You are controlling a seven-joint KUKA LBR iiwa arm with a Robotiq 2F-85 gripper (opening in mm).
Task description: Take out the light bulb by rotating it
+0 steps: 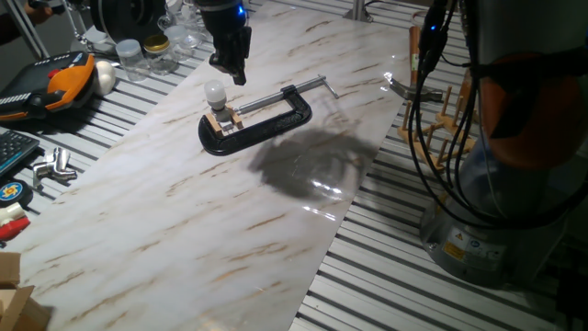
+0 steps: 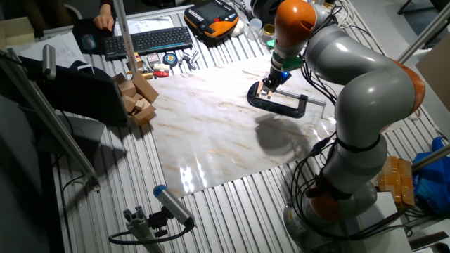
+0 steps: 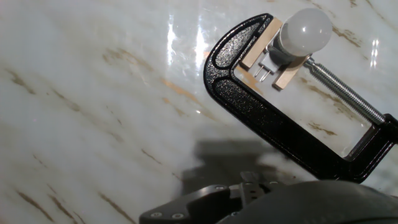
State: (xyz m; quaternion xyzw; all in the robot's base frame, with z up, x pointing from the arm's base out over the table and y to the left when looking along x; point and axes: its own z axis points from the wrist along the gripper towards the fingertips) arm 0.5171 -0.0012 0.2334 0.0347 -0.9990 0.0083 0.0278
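The light bulb (image 1: pixel 214 93) is small and frosted white. It stands upright in a small wooden holder (image 1: pixel 223 119) that is clamped in the jaw of a black C-clamp (image 1: pixel 266 122) lying on the marble board. The hand view shows the bulb (image 3: pixel 303 31) at the top right and the clamp (image 3: pixel 267 118) across the middle. My gripper (image 1: pixel 231 70) hangs well above and in front of the bulb, apart from it and holding nothing. Its fingers are dark and shut. In the other fixed view the gripper (image 2: pixel 270 83) is over the clamp (image 2: pixel 281 104).
Clear jars (image 1: pixel 138 57), a white egg-shaped object (image 1: pixel 106 77) and an orange-black pendant (image 1: pixel 55 85) lie at the back left. Metal parts (image 1: pixel 53 166) lie on the left. A wooden rack (image 1: pixel 439 119) and cables stand at the right by the robot base.
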